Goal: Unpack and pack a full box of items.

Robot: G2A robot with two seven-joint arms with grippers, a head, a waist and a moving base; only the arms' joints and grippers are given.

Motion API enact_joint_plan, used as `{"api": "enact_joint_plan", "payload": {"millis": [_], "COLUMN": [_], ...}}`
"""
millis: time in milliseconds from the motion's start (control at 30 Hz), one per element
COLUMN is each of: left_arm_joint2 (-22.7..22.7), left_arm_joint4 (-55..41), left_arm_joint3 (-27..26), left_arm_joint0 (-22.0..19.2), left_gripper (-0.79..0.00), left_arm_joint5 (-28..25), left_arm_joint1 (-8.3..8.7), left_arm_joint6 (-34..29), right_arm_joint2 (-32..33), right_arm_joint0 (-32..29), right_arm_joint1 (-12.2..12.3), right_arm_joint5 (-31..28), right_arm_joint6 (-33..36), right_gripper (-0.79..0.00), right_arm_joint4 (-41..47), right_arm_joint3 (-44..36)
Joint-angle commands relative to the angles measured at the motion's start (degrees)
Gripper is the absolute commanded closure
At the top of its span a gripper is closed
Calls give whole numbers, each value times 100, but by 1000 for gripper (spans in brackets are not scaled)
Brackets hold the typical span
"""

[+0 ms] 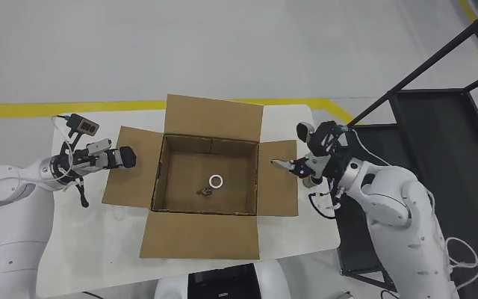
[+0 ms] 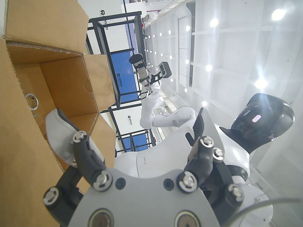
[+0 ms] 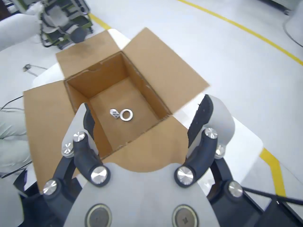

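Observation:
An open cardboard box (image 1: 209, 176) stands in the middle of the white table (image 1: 295, 118), all flaps folded outward. On its floor lie a white ring (image 1: 216, 180) and a small dark-and-silver piece (image 1: 205, 191) beside it; both appear as the ring (image 3: 126, 115) and small piece (image 3: 114, 113) in the right wrist view. My right gripper (image 3: 145, 114) hangs open above the box's right flap (image 1: 278, 164), holding nothing. My left gripper (image 2: 129, 124) is open and empty, over the left flap (image 1: 124, 157). The ring (image 2: 32, 100) lies inside the box (image 2: 68, 81).
A black metal rack (image 1: 437, 123) stands just off the table's right side. A thin cable (image 1: 81, 196) trails on the table by the left arm. A yellow line (image 1: 75, 109) runs across the floor behind the table.

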Motion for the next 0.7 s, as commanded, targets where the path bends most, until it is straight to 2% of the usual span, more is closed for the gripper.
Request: {"api": "enact_joint_plan", "payload": {"millis": [0,333,467,667], "left_arm_joint2": [0,0,0,0], "left_arm_joint4": [0,0,0,0], "left_arm_joint3": [0,0,0,0], "left_arm_joint0": [0,0,0,0], "left_gripper": [-785,-785,-785,-785], "left_arm_joint5": [0,0,0,0], "left_arm_joint1": [0,0,0,0], "left_arm_joint6": [0,0,0,0], "right_arm_joint2": [204,828,788,482], "right_arm_joint0": [-218,-996,-1030,-900], "right_arm_joint1": [4,-1,-19,-21], "right_arm_joint5": [39,489,810,1103], "right_arm_joint6": [-188,-876,-989,-779], "right_gripper": [-785,-785,-785,-785], "right_arm_joint4": [-81,-386,-304,-679], "right_arm_joint3": [29,843,1376,1972]}}
